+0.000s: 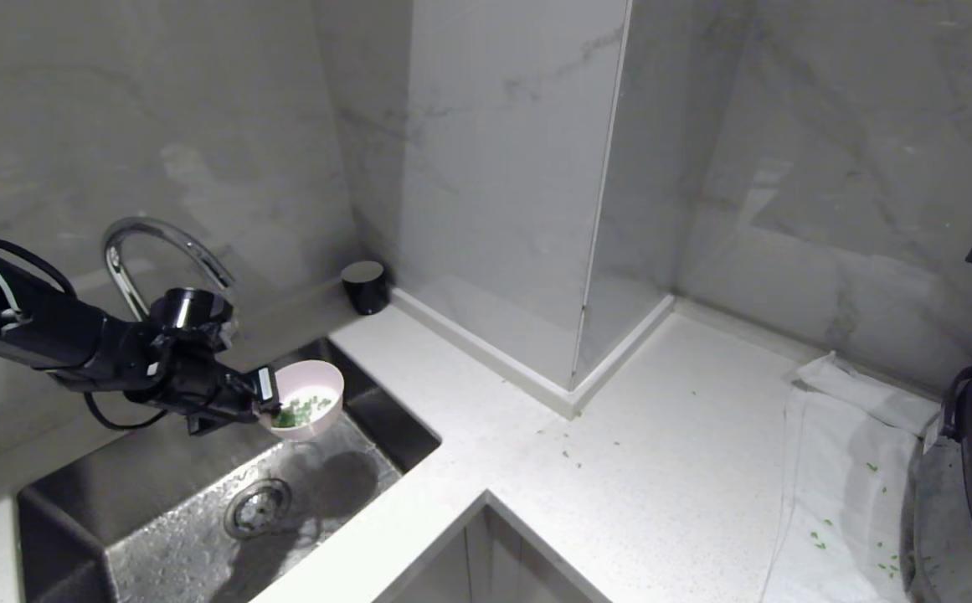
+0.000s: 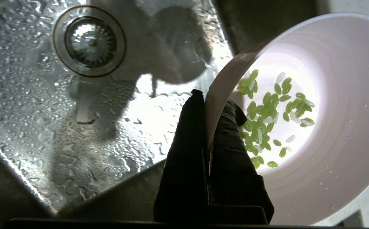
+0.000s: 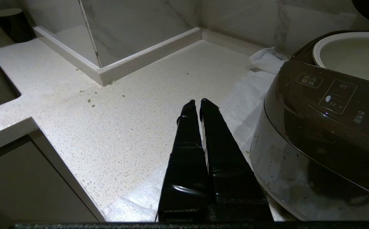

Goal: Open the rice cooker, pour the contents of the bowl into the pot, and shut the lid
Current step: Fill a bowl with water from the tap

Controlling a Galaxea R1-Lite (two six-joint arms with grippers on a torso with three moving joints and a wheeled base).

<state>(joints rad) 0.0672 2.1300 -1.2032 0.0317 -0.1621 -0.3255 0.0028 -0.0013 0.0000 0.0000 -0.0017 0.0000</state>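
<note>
Sink point(image 1: 201, 536), steel, wet, with round drain point(image 1: 257, 506): nearest item, set into the white speckled bench point(image 1: 619, 435). Left hand point(image 1: 266, 400): clamped narrow on the rim of the bowl point(image 1: 311, 400), one finger point(image 2: 184, 149) outside the wall and one inside, holding it in the air over the sink below the curved tap point(image 1: 159, 251). Bowl: pale pink, white within, carrying green chopped bits point(image 2: 267, 121) with a few pale grains. Right hand point(image 3: 197, 103): fingers pressed together, holding nothing, poised above the bench just beside the rice cooker point(image 3: 324, 127). Rice cooker: dark brown, at the bench's right end on a white cloth point(image 1: 837, 469); white pot point(image 3: 352, 54) exposed, so the lid appears already raised. Stray green bits lie on cloth and bench. Black cup point(image 1: 365, 285): far corner by the wall. Status, as judged: opening done; carrying the bowl across, pouring and closing remain.
</note>
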